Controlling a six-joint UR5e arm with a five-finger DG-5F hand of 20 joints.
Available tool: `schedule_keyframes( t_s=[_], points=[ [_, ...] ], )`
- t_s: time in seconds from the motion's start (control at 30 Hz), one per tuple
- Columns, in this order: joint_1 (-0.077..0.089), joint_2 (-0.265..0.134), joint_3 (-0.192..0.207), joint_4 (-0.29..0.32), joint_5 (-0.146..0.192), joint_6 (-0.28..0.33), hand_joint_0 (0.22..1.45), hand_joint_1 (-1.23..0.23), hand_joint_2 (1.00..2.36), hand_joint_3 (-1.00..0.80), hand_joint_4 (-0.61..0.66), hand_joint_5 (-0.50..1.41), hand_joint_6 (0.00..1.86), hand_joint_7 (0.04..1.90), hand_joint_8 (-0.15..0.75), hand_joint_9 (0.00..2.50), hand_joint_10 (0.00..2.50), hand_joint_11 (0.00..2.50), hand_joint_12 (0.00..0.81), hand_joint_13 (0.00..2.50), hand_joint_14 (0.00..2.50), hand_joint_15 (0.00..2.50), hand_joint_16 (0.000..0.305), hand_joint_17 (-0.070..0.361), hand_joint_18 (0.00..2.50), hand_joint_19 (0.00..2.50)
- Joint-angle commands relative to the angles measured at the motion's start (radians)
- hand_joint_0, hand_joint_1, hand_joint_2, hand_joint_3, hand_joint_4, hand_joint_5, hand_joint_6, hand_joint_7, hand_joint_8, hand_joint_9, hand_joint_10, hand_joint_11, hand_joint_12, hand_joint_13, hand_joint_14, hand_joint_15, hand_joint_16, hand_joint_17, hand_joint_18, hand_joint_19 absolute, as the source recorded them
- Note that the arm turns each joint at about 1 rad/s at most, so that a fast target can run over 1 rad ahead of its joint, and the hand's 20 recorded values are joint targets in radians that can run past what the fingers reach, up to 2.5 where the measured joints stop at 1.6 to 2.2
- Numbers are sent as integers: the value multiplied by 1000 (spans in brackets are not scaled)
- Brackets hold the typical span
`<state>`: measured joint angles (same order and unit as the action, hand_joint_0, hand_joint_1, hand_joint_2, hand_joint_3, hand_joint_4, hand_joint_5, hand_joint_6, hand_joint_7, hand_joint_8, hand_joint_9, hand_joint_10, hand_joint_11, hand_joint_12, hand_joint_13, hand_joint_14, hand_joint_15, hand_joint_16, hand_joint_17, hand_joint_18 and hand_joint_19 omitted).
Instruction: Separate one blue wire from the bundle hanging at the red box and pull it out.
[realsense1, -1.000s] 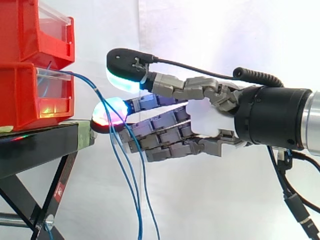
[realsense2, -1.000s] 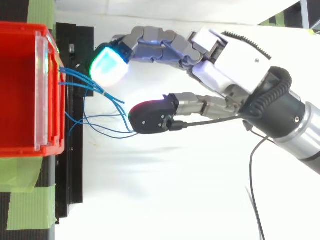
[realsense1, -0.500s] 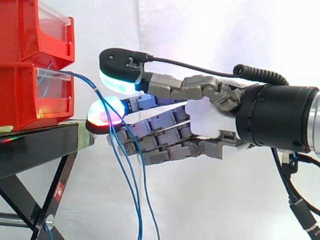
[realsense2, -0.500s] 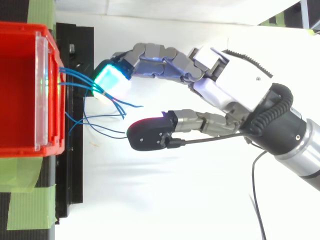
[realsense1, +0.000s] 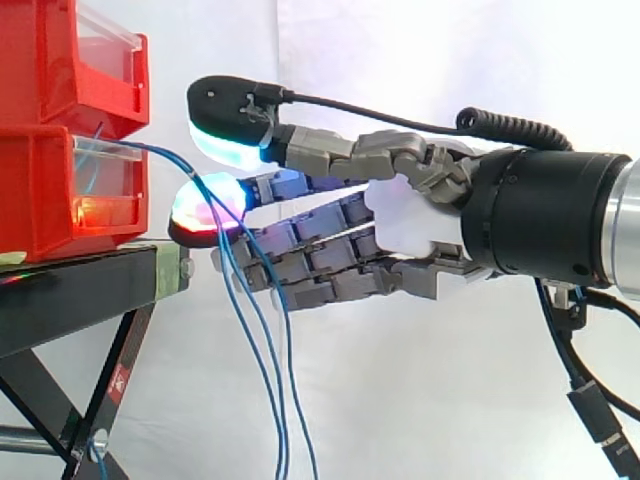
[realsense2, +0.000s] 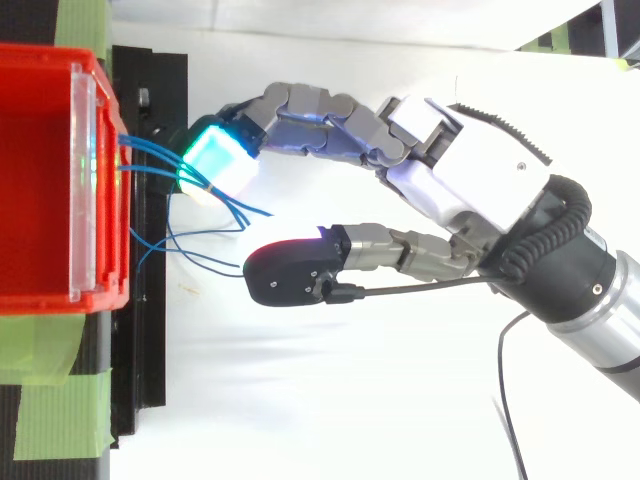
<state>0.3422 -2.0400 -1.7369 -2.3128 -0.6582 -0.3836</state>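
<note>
Currently, blue wires (realsense2: 158, 170) are spilling from the right-facing front of the red box (realsense1: 40, 200) and hanging down past the edge of the black stand (realsense1: 70, 295). The hand (realsense1: 410, 225) is reaching in from the right with its fingers (realsense2: 218, 160) stretched out and released. One glowing pad is pressing against the bundle, the thumb is hovering apart above it, and nothing is being grasped.

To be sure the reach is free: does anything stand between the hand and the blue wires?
Nothing visible does. One fingertip of the hand lies against the blue wires beside the red box.
</note>
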Motion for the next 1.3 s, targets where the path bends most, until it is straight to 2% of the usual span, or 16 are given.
schedule_keyframes(
  t_s=[0.0,0.33,0.5,0.57,0.7,0.87,1.1,1.17,1.27],
  points=[
    [3,1,-1,15,15,-18,556,-701,1000,-500,321,-149,502,1039,339,600,7,280,416,389,7,230,61,137,294,150],
    [4,0,-1,24,19,-20,568,-724,1000,-500,328,-144,502,1051,340,620,8,298,415,410,8,241,60,135,349,166],
    [6,-39,5,72,19,-6,569,-725,1000,-500,332,-143,502,1062,339,625,7,293,415,421,8,241,60,135,361,174],
    [6,-49,25,85,22,9,569,-723,1000,-500,327,-143,502,1057,339,628,8,298,415,427,8,249,60,134,367,181],
    [6,-49,26,59,17,18,571,-714,1000,-500,329,-141,502,1053,338,630,8,299,415,433,8,248,59,133,377,192],
    [6,-49,28,41,20,71,573,-710,1000,-500,330,-140,502,1061,342,645,8,304,417,445,9,260,59,133,390,197],
    [6,-49,26,39,20,72,584,-710,1000,-500,307,-127,501,1145,342,672,8,333,420,479,9,276,58,131,433,216],
    [4,-51,28,41,20,72,590,-712,1001,-483,276,-118,500,1218,342,682,8,343,418,489,9,281,58,130,438,224],
    [4,-51,36,38,20,74,598,-709,1003,-461,258,-125,540,1185,343,686,8,351,418,495,12,286,58,130,452,234]
  ],
)
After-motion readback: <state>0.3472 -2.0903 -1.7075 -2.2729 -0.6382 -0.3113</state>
